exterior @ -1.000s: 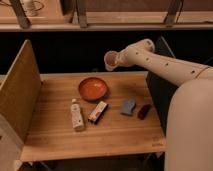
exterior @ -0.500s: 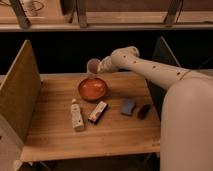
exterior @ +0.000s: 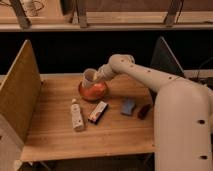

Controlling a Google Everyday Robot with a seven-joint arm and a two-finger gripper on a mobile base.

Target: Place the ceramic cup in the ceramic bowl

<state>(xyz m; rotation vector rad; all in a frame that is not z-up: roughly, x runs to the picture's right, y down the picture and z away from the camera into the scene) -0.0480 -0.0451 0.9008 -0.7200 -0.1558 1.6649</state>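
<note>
The arm is bent at the elbow, reaching left across the table [exterior: 60, 135]. The gripper [exterior: 98, 76] is clamped on the ceramic cup [exterior: 90, 78], held over the ceramic bowl [exterior: 93, 92].

No legible txt or labels anywhere; the gripper [exterior: 98, 76] sits over the round orange-red ceramic bowl [exterior: 93, 92].

White bottle [exterior: 76, 116], snack bar [exterior: 98, 111], blue sponge [exterior: 128, 106] on table [exterior: 55, 135].
</note>
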